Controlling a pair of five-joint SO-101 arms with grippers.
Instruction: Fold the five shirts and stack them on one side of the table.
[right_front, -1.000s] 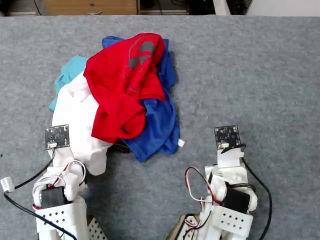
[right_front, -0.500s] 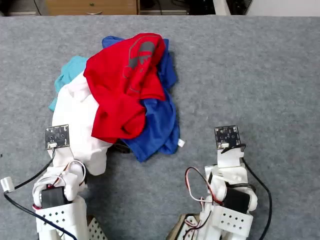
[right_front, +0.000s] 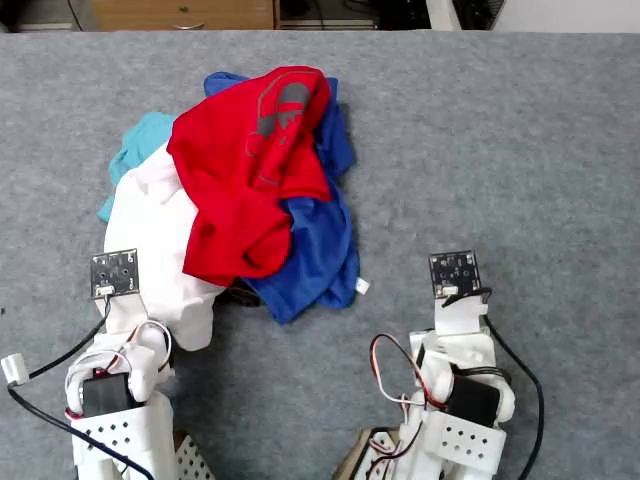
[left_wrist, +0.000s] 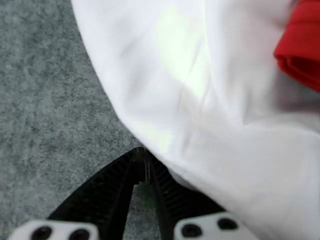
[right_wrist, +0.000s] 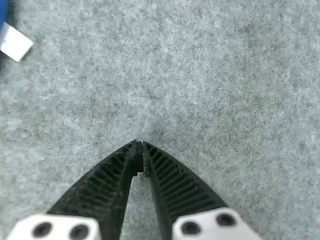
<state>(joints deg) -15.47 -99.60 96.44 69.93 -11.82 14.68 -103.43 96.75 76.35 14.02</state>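
Observation:
A heap of shirts lies left of the table's middle: a red shirt (right_front: 250, 165) on top, a blue shirt (right_front: 325, 240) under it, a white shirt (right_front: 150, 235) to the left, a teal shirt (right_front: 135, 145) peeking out behind. My left gripper (left_wrist: 143, 159) is shut and empty, its tips right at the white shirt's (left_wrist: 200, 100) hem, with a red fold (left_wrist: 300, 50) beyond. My right gripper (right_wrist: 139, 150) is shut over bare grey felt, near the blue shirt's white tag (right_wrist: 15, 44). Both arms sit at the near edge, the left arm (right_front: 115, 330) and the right arm (right_front: 455, 340).
Grey felt (right_front: 520, 150) covers the table, open across the right half. Something dark (right_front: 240, 293) peeks from under the heap's near edge. Wooden furniture (right_front: 180, 14) stands beyond the far edge.

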